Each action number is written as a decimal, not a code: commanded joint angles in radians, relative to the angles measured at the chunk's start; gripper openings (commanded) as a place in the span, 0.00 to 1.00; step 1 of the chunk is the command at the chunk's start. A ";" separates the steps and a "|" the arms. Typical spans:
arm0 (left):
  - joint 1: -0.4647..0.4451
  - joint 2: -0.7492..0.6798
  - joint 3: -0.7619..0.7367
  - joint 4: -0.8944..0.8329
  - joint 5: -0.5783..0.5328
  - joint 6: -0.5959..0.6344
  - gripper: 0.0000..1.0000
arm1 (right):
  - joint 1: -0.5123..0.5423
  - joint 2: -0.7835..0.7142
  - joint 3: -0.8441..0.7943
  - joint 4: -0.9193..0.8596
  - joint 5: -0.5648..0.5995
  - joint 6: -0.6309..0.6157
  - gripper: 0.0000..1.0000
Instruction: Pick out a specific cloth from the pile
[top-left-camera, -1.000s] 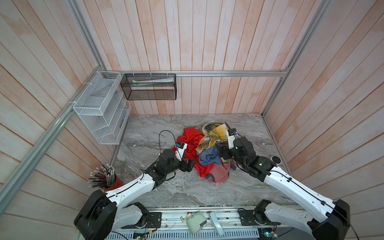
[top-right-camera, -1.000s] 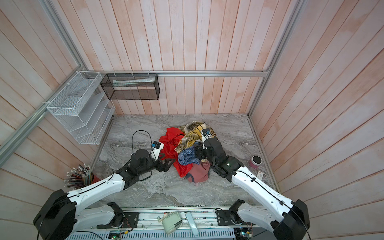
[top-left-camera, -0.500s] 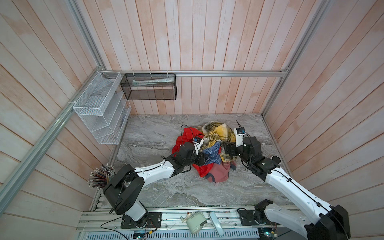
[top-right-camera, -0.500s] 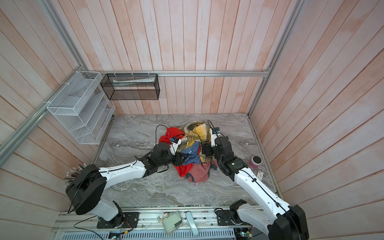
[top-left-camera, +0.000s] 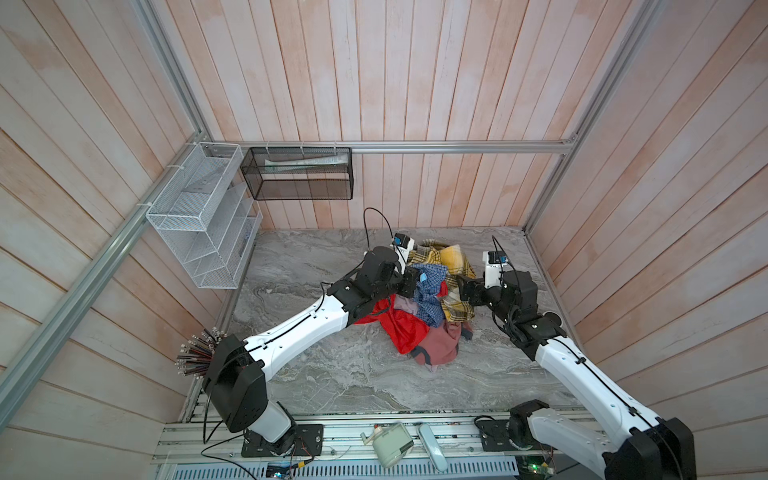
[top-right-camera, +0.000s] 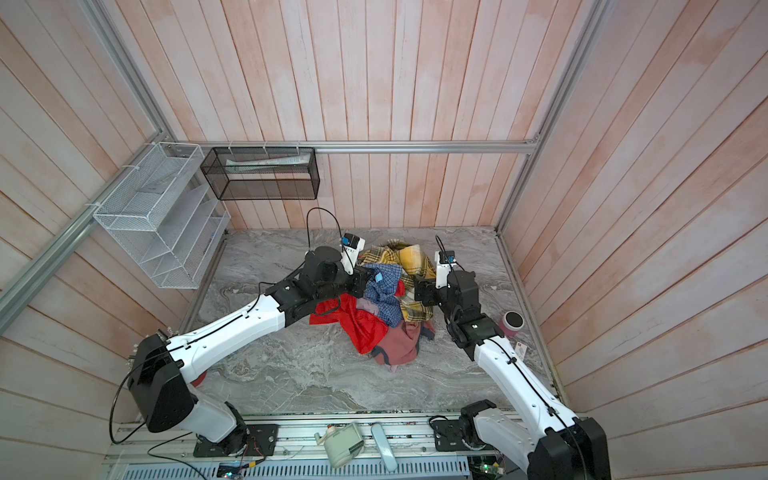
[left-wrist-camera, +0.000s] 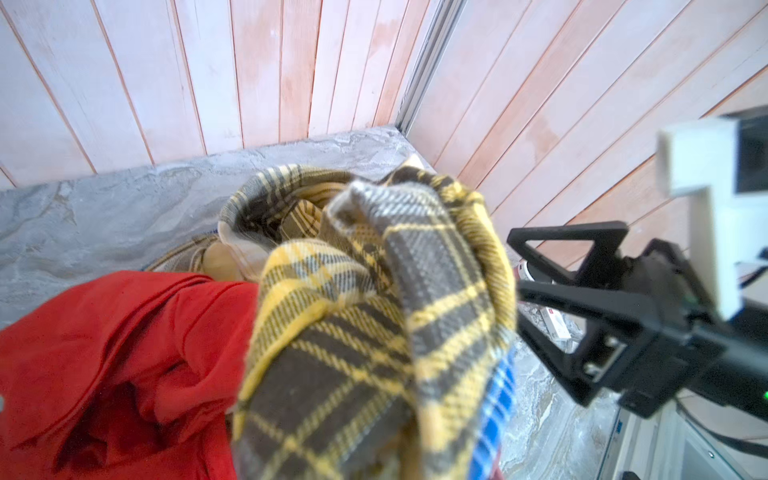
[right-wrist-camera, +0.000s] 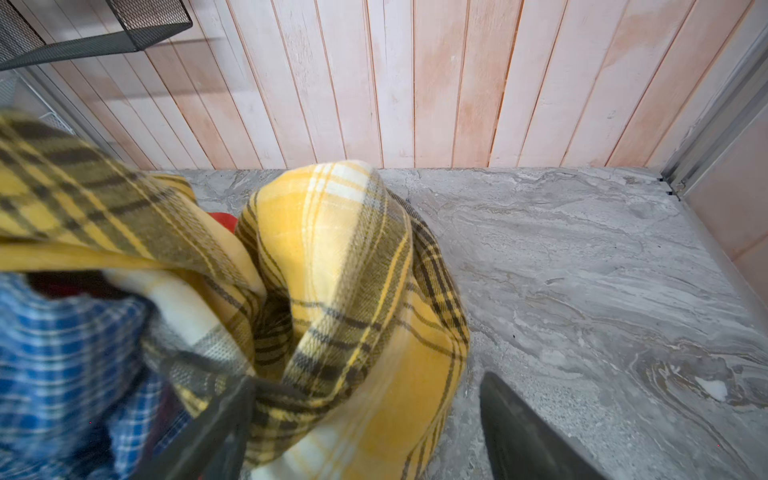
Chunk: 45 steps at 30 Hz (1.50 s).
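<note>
Your left gripper (top-left-camera: 409, 281) is clenched at the left edge of the cloth (top-left-camera: 430, 291), the blue checked one on top of the pile (top-left-camera: 440, 345) in the middle of the tabletop (top-left-camera: 332, 374). It pinches the fabric. The yellow plaid cloth (top-left-camera: 455, 259) lies to the right of it. Your right gripper (top-left-camera: 462, 291) is released, jaws spread against the plaid cloth's right side.

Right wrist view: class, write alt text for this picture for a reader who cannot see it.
A yellow-and-brown plaid cloth bulges up between the open dark fingers of the right gripper, with a blue checked cloth bunched beside it. A grey marble tabletop stretches beyond, up to a pale wooden plank wall.
</note>
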<state>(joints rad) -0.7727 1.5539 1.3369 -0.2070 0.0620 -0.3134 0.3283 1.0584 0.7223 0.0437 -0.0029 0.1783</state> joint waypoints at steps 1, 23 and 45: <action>0.000 -0.024 0.103 -0.084 -0.022 0.039 0.00 | -0.006 0.073 0.013 0.081 -0.075 -0.012 0.86; 0.002 0.196 0.783 -0.347 0.134 0.227 0.00 | -0.006 0.117 -0.033 0.119 -0.084 0.017 0.86; -0.001 0.223 1.087 -0.403 0.165 0.350 0.05 | -0.015 0.147 -0.010 0.111 -0.124 0.038 0.86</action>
<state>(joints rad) -0.7681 1.8175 2.4310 -0.7155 0.1867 0.0158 0.3172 1.2007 0.6895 0.1501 -0.1074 0.2092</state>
